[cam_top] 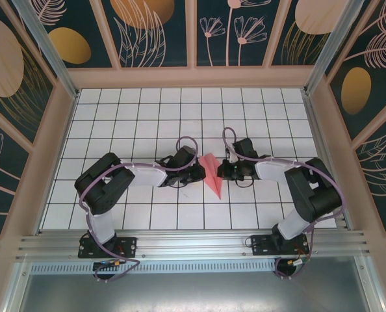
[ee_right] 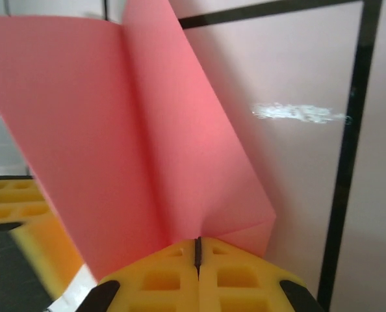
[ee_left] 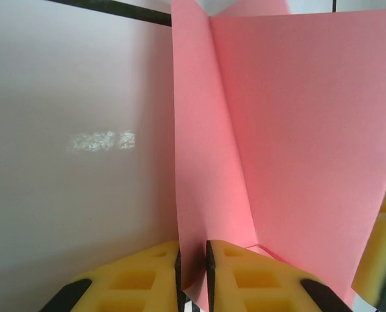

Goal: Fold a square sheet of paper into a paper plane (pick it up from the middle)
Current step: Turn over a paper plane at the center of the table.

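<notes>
A white table [cam_top: 115, 123] ruled with a black grid sits inside a booth of dark panels [cam_top: 147, 32] printed with pale flowers and leaves. Near its middle the salmon-pink paper plane [cam_top: 210, 173] is held between the two arms. Its long axis runs from far to near, with the broad end toward the back wall and the pointed tip toward the arm bases, angled slightly right.

The left gripper [cam_top: 198, 173] meets it from the left. In the left wrist view its yellow pads stand at a narrow gap, pinching a standing fold of the paper plane [ee_left: 297, 130].

The right gripper [cam_top: 223, 170] meets it from the right. In the right wrist view its pads are pressed together, where the outer flap of the paper plane [ee_right: 115, 130] runs down into their seam.
</notes>
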Available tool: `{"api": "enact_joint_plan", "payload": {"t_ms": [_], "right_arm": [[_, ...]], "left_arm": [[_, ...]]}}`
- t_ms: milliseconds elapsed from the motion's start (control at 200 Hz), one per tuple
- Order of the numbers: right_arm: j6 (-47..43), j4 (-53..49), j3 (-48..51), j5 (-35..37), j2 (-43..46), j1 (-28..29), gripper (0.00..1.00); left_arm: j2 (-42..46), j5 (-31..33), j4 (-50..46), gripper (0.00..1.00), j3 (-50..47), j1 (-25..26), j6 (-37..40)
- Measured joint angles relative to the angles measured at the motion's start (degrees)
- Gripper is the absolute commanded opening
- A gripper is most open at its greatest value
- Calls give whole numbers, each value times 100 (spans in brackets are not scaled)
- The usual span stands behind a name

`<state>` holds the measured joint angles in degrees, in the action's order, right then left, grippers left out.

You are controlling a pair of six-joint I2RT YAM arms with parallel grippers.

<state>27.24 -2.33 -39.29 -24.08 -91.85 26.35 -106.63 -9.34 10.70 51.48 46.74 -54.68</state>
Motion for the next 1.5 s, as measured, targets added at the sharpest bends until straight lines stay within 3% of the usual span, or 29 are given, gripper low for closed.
{"api": "enact_joint_plan", "payload": {"t_ms": [170,440,555,696,856,1036,1251,1501], "right_arm": [[13,197,92,39,-57,-11,0],[140,518,302,33,59,-11,0],[181,466,302,72,98,-11,0],[205,378,304,151,151,-11,0],[238,352,306,168,162,-11,0],[317,361,323,170,173,-11,0],[334,337,334,170,221,-11,1],[372,186,334,177,450,-4,16]], "left_arm": [[-7,28,-42,22,31,15,68],[57,101,-155,39,111,52,146],[284,415,-535,40,118,4,192],[811,557,-752,31,118,-39,149],[1130,199,-291,22,118,-37,-103],[487,-251,138,18,275,-33,-306],[-195,-280,105,15,433,-28,-409],[-374,-240,275,14,330,-28,-461]]}}
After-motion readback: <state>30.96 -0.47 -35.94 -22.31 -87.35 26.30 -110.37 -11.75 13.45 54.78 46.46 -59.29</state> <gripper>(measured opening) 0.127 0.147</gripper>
